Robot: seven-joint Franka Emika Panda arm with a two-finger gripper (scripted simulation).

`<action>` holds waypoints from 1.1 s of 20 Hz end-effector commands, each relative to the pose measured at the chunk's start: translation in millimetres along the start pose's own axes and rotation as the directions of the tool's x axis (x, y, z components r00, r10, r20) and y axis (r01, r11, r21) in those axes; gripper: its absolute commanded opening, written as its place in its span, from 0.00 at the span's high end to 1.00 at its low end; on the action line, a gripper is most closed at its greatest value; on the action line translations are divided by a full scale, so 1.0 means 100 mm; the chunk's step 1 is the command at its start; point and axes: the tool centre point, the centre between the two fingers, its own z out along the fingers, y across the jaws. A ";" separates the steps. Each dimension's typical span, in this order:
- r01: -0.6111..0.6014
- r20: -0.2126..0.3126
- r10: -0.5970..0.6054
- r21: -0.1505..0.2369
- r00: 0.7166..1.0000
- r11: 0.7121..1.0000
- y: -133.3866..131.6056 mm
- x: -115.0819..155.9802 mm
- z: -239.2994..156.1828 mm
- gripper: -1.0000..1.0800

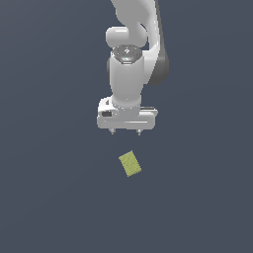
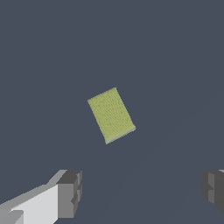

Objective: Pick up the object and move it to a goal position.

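Surface (image 1: 44,197): a plain, dark blue-grey ground that fills both views; no edge or marking shows on it.
Arm (image 1: 129,74): the white Panda arm comes down from the top of the exterior view, its wrist pointing straight down, with a darker grey section on the exterior view's right side.
Gripper (image 1: 125,132): a wide white hand body at the end of the wrist, hanging above the surface; two short dark tips poke out beneath it, set well apart.
Fingers (image 2: 70,192): spread wide and released, grasping nothing; in the wrist view one grey pad sits at each side with bare surface between them.
Block (image 1: 130,163): small, yellow-green, rectangular, with a faint fine grid on its face. It lies flat on the surface, turned at a slant to the gripper's line, below the gripper in the exterior view and slightly toward that view's right. It is clear of both fingers, untouched, and narrower than the gap between them.
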 end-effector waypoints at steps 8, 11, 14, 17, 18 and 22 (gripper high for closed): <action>0.035 -0.010 -0.035 -0.003 0.999 0.999 -0.04 0.02 -0.01 0.04; 0.048 -0.013 -0.048 -0.004 0.999 0.999 -0.06 0.02 -0.01 0.04; 0.047 -0.013 -0.047 -0.004 0.999 0.999 -0.06 0.02 -0.01 0.04; 0.048 -0.013 -0.048 -0.004 0.999 0.999 -0.06 0.03 -0.01 0.04; 0.051 -0.012 -0.051 -0.004 0.999 0.999 -0.06 0.03 0.00 0.04; 0.078 -0.009 -0.078 -0.005 0.997 0.997 -0.07 0.07 0.08 0.04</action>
